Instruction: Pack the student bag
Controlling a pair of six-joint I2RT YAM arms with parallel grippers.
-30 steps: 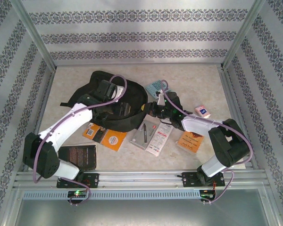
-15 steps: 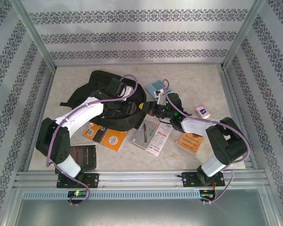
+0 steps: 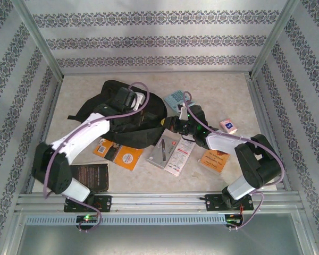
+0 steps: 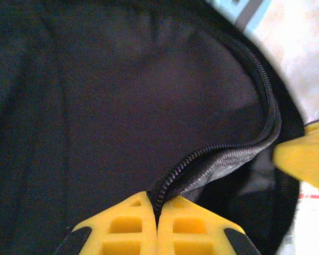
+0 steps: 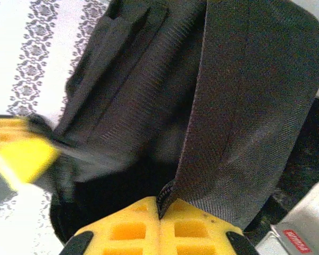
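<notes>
The student bag (image 3: 107,89), black and soft, lies on the table's back left half. My left gripper (image 3: 140,112) is over its middle. In the left wrist view this gripper (image 4: 158,206) is shut on the zipper edge (image 4: 218,151) of the bag's opening. My right gripper (image 3: 168,124) is at the bag's right side. In the right wrist view it (image 5: 160,208) is shut on a fold of the bag's black fabric (image 5: 244,106). Each wrist view shows a yellow finger of the other gripper (image 4: 304,159) (image 5: 20,154) close by. The bag's inside looks dark.
Loose items lie around the bag: a blue calculator, a small pink-and-blue box (image 3: 228,126), an orange book (image 3: 215,160), white packets (image 3: 179,156), a grey case (image 3: 160,152), orange booklets (image 3: 122,154) and a black notebook (image 3: 90,176). Patterned walls enclose the table.
My left gripper has shut on the bag's zipper edge, and the left arm has shifted over the bag. The right gripper has kept its grip with little movement.
</notes>
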